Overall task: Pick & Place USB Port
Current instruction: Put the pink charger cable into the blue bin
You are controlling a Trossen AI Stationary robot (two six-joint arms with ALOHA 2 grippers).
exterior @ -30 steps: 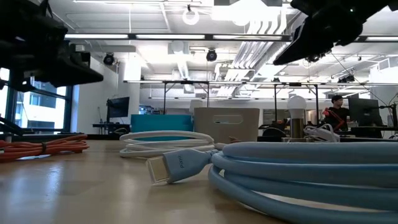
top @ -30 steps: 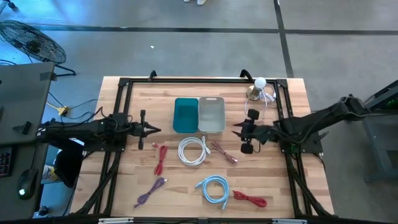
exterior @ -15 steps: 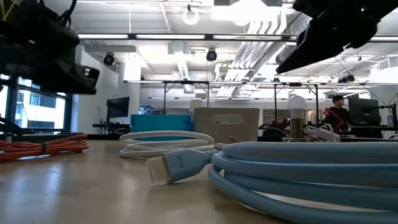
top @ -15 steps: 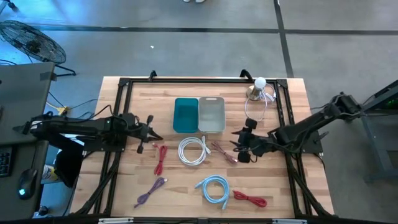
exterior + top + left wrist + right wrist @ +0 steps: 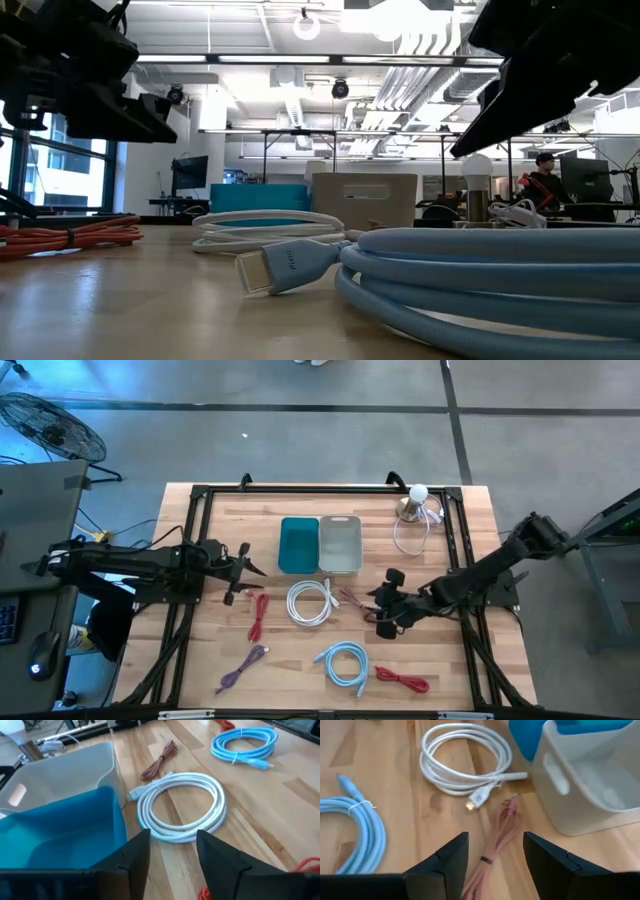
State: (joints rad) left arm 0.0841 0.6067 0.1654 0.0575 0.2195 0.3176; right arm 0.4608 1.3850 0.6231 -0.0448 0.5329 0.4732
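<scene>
Several coiled USB cables lie flat on the wooden table (image 5: pixel 450 660): a white one (image 5: pixel 312 601), a pink one (image 5: pixel 358 603), two red ones (image 5: pixel 257 615) (image 5: pixel 402 680), a purple one (image 5: pixel 243 667) and a light blue one (image 5: pixel 342 663). A teal bin (image 5: pixel 298 545) and a grey bin (image 5: pixel 340 544) stand side by side behind them. My right gripper (image 5: pixel 495 855) is open above the pink cable (image 5: pixel 496 845), one finger on each side, not touching. My left gripper (image 5: pixel 172 845) is open and hovers left of the teal bin (image 5: pixel 60 830), facing the white coil (image 5: pixel 182 807).
A lamp with a white bulb (image 5: pixel 417 500) and a loop of clear cord stands at the table's far right. A black frame (image 5: pixel 200 540) runs along the table's edges. Bare wood lies between the cables at the near left and near right.
My right gripper has moved toward the near edge, a little left and down, and now stands over the pink cable. My left gripper has shifted slightly right toward the teal bin and has opened. No cable has moved.
</scene>
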